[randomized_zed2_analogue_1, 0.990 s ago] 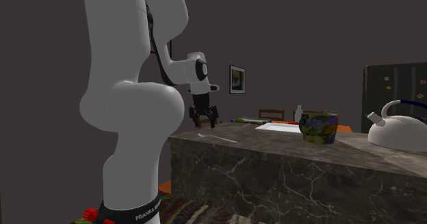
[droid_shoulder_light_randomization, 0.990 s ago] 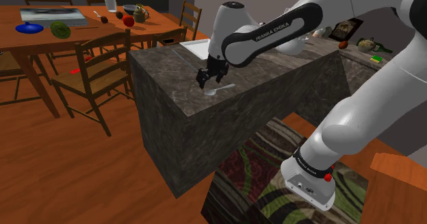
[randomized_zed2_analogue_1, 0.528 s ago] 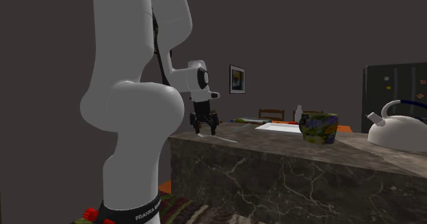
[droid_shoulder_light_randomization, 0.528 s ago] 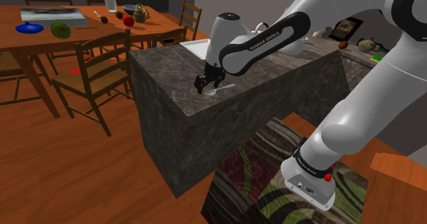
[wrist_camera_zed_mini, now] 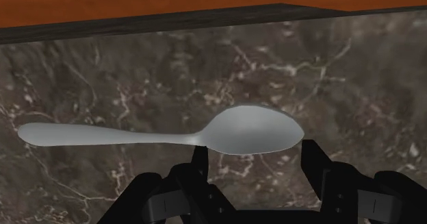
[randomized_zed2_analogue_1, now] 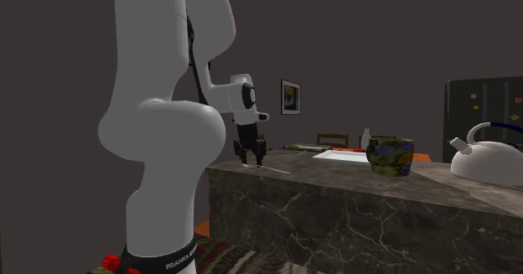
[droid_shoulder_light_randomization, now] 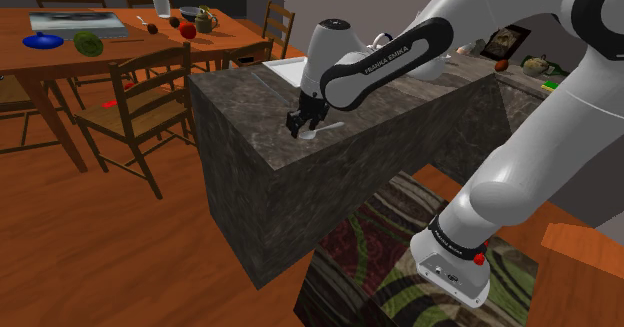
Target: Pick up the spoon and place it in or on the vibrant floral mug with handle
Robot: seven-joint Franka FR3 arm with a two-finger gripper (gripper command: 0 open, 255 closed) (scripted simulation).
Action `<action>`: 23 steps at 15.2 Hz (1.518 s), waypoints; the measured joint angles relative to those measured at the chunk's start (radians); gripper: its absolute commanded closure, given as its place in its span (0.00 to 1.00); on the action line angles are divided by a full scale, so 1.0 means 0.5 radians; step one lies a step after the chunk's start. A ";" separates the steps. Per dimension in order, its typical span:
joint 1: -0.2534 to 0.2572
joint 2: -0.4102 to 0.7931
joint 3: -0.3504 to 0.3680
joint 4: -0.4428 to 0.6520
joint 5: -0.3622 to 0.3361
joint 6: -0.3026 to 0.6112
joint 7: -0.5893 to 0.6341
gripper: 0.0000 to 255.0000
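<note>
A grey spoon [wrist_camera_zed_mini: 164, 135] lies flat on the dark marble counter [droid_shoulder_light_randomization: 245, 110], near its front corner. My black gripper [wrist_camera_zed_mini: 254, 154] is down at the counter, shut on the spoon's bowl, one finger on each side, with the handle sticking out sideways. In the shoulder view the gripper [droid_shoulder_light_randomization: 302, 128] stands over the spoon [droid_shoulder_light_randomization: 328, 128]. From the second exterior view the gripper [randomized_zed2_analogue_1: 249, 158] touches the counter and the spoon's handle [randomized_zed2_analogue_1: 272, 170] points toward the floral mug [randomized_zed2_analogue_1: 390, 156], which stands upright further along the counter.
A white kettle [randomized_zed2_analogue_1: 490, 159] stands beyond the mug, and a white sink [randomized_zed2_analogue_1: 339, 156] sits on the mug's other side. A wooden dining table [droid_shoulder_light_randomization: 60, 50] with chairs [droid_shoulder_light_randomization: 140, 100] and small items stands at the shoulder view's left. A patterned rug [droid_shoulder_light_randomization: 385, 265] lies by the stand.
The gripper has come down onto the counter, and its fingers, open before, have shut on the spoon's bowl. The spoon stays where it lay.
</note>
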 measured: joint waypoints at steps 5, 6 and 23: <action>0.000 0.000 0.000 0.000 0.000 0.000 0.000 1.00; 0.000 0.000 0.000 0.000 0.000 0.000 0.000 1.00; 0.018 -0.233 -0.015 0.169 0.122 -0.391 -0.112 1.00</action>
